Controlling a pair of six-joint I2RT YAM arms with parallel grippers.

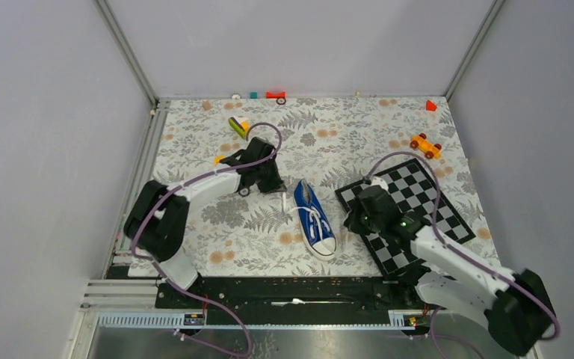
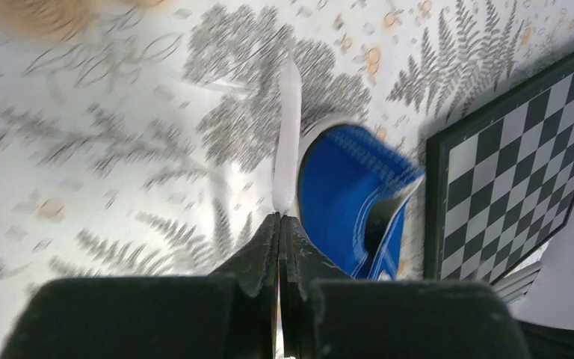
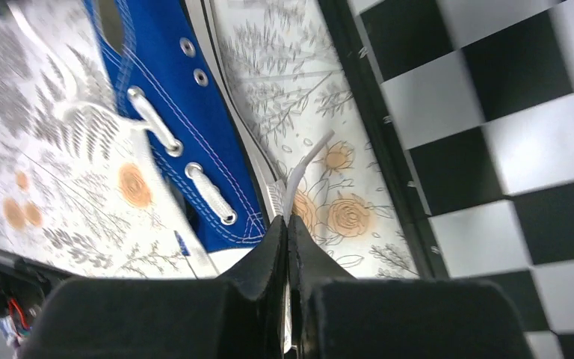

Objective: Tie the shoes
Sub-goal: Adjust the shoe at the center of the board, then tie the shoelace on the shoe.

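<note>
Pinching a white lace end apiece: left fingers (image 2: pixel 278 223) clamped on the flat lace (image 2: pixel 287 142) beside the heel, right fingers (image 3: pixel 287 224) clamped on the thin lace end (image 3: pixel 304 166) between sneaker (image 1: pixel 314 218) and chessboard (image 1: pixel 426 196). Lying centred on the desk (image 1: pixel 194 142) between both arms, long axis near-to-far, toe toward the bases. Calling, likely, for crossing both ends over the tongue.

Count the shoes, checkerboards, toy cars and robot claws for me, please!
Shoes: 1, the blue sneaker
Checkerboards: 1, the checkerboard
Toy cars: 1, the orange toy car
Claws: 2, the left claw and the right claw, each pinching a lace
Total: 5
</note>
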